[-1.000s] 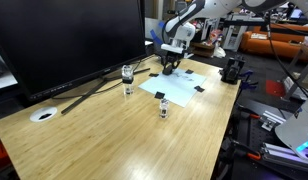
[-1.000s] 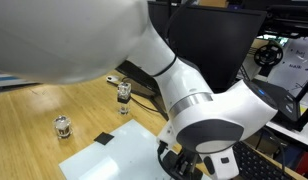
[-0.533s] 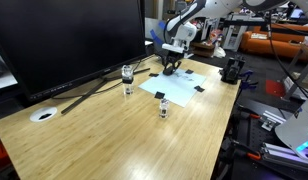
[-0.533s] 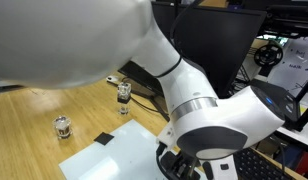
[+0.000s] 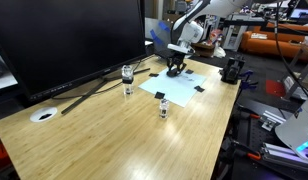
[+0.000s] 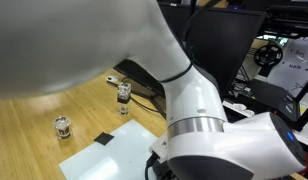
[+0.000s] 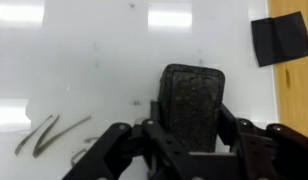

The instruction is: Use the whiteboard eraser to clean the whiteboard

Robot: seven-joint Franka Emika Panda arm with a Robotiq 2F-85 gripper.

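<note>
Well, in an exterior view the arm reaches down over the far end of the wooden table. Its tool is low over the whiteboard, a pale sheet lying flat there. The eraser is only a small dark lump under the tool from this angle. A big black monitor stands along one side of the table. One glass jar is near the monitor's stand, and another jar stands just beside the near edge of the sheet. A small white round thing lies well apart from them.

From the other side, in an exterior view, the arm's bulk fills most of the picture and hides the tool. Below it shows one end of the whiteboard, with a black patch midway along the edge and both jars beyond.

In the wrist view the tool is clamped on the black eraser, one finger on each side. The eraser is pressed flat on the whiteboard. A grey scribble sits off to one side of it on the sheet. Another black patch sits midway along an edge, with bare wood beside it.
</note>
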